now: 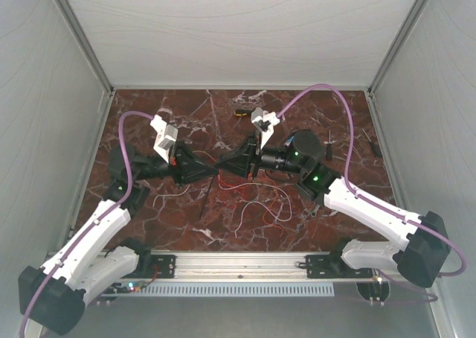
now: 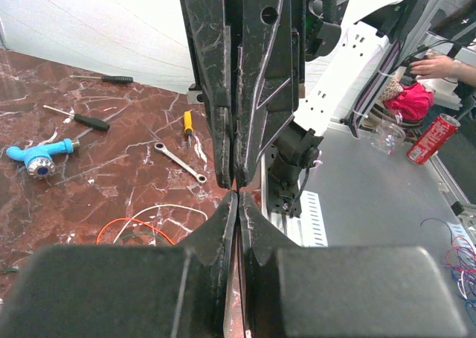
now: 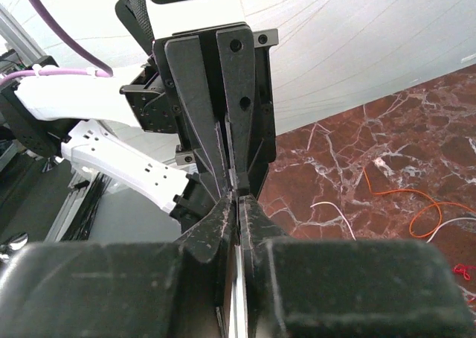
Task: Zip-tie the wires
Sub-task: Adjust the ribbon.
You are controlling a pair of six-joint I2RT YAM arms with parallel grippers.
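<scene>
Meeting tip-to-tip at centre | left tool (image 1: 214, 172) closed | right tool (image 1: 223, 167) apparently closed

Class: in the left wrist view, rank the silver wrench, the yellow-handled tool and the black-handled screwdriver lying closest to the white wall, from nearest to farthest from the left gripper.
Measured from the left gripper:
1. The silver wrench, just left of the fingertips.
2. The yellow-handled tool, beyond the wrench.
3. The black-handled screwdriver, farthest back, on the left.

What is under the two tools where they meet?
Loose wires on the marble table, and a black zip tie sticking out. The left tool and right tool hide its top end.
</scene>
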